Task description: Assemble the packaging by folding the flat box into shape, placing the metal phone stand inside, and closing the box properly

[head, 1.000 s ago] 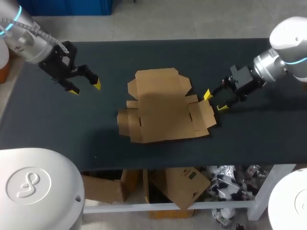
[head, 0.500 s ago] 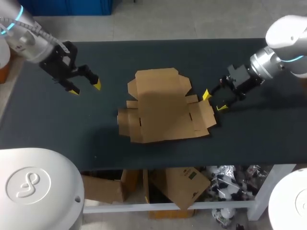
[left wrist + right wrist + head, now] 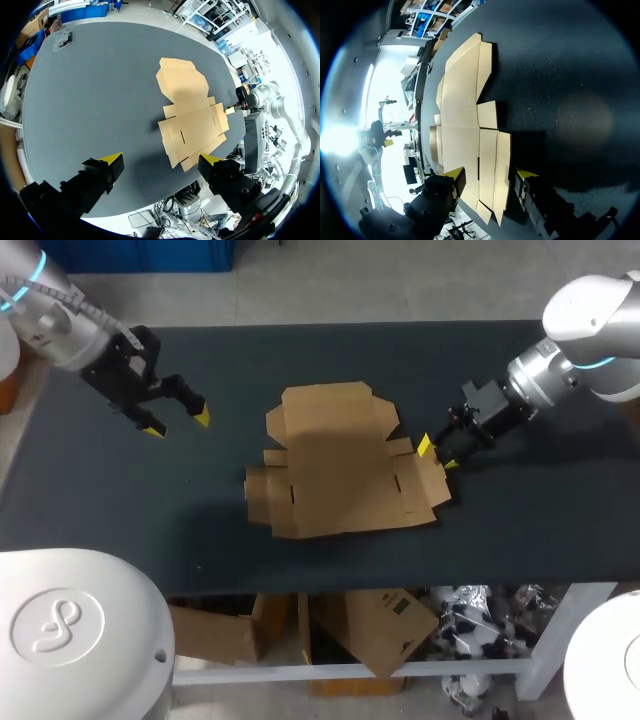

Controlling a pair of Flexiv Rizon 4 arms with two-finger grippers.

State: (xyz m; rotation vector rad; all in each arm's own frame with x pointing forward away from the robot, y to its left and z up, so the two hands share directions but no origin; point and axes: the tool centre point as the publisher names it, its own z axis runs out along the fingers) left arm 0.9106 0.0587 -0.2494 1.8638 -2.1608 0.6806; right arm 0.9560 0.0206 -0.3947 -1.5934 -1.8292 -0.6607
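Two grippers, fingers spread: the left gripper hangs well apart from the box lying flat in the middle, the right gripper straddles its edge flap, and that cardboard looks light and bendy, so pinching a flap seems smartest.

Box: brown cardboard, unfolded, lying flat approx mid table. Lid panel w/ tuck flap points to the far edge. Side flaps spread out L & R. Short slits in main panel. No walls folded up yet.
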